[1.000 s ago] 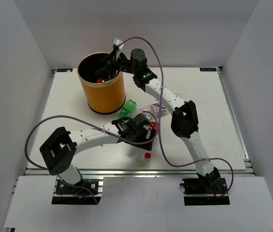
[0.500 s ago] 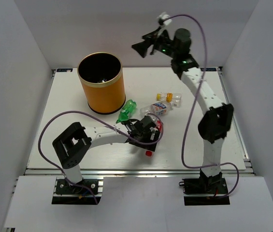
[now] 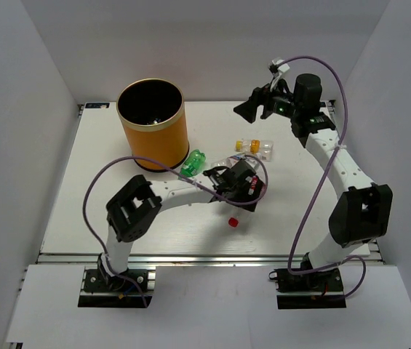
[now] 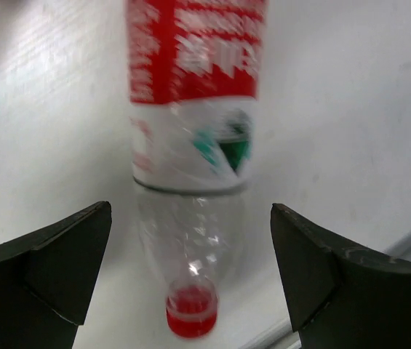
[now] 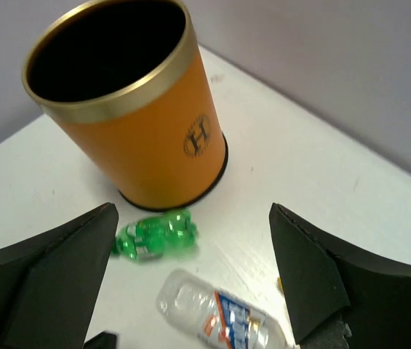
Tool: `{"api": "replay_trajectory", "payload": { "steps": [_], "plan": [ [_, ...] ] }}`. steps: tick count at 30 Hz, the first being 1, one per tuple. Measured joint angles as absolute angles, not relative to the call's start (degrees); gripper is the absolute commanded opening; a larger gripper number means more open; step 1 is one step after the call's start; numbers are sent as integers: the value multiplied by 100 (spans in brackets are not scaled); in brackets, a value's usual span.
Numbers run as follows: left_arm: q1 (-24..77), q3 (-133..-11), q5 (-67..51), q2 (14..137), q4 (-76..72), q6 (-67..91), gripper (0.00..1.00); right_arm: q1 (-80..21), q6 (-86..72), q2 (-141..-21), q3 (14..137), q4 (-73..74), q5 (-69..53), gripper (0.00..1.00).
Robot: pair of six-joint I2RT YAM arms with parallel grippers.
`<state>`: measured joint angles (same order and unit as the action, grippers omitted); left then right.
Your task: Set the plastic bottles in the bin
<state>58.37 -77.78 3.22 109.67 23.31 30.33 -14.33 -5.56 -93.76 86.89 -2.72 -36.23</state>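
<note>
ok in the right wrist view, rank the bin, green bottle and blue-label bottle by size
1. bin, by far the largest
2-3. blue-label bottle, then green bottle, but unsure: the blue-label one lies nearer the camera and runs off the frame

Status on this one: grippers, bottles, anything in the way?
Left gripper open over red-label bottle. Right gripper open, empty, high. Green bottle and three others outside bin. No obstruction seen.

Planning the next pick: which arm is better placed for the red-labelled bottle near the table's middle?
Left. The left claw, open, hangs over the red-labelled bottle, framing it between its fingers; lowering and closing should do. The right claw, also open, is raised at the far side, well away.
</note>
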Motion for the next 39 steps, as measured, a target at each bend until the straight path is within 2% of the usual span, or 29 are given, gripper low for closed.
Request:
{"api": "replay_trajectory", "payload": {
  "steps": [6,9,10,11,12,13,15,16,18,19,21,22,25,28,33,39],
  "plan": [
    [5826,-8637,738,12016,2499,2720,98,-1120,-478,-8803,8064,43,-3658,90],
    [5819,-8696,849,12049,2565,2635,83,-923,-434,-8431,7891,134,-3636,90],
    [5813,-8691,878,12051,2580,2593,68,-854,-436,-8326,7852,154,-3640,88],
    [5806,-8678,895,12051,2580,2578,59,-781,-436,-8228,7813,158,-3640,86],
    [5793,-8667,897,12046,2576,2517,50,-714,-443,-8149,7782,156,-3636,79],
    [5787,-8661,897,12040,2582,2506,36,-657,-443,-8095,7760,163,-3638,73],
    [5791,-8628,886,11974,2574,2388,23,-523,-480,-8020,7697,165,-3616,59],
    [5791,-8617,899,11913,2633,2309,15,-447,-515,-8012,7679,193,-3594,43],
    [5800,-8582,902,11723,2716,2169,13,-344,-502,-8012,7653,276,-3509,30],
    [5795,-8543,899,11535,2773,2104,12,-290,-493,-8012,7631,325,-3448,30],
    [5787,-8466,932,10973,2836,1973,11,-161,-456,-8020,7596,438,-3321,30],
    [5778,-8466,991,10593,2869,1894,9,-75,-429,-8038,7596,510,-3273,45],
    [5660,-8877,1391,9491,3004,1678,9,152,-276,-8176,7609,725,-3094,75],
    [5347,-9668,2123,8799,2945,1533,9,270,34,-8501,7693,974,-2941,85],
    [4416,-10569,3310,8578,2943,1431,13,270,829,-9240,8055,1608,-2899,87],
    [3144,-11561,4040,9918,3153,1437,17,244,1367,-9533,8254,2102,-3118,88]
  ]
}}
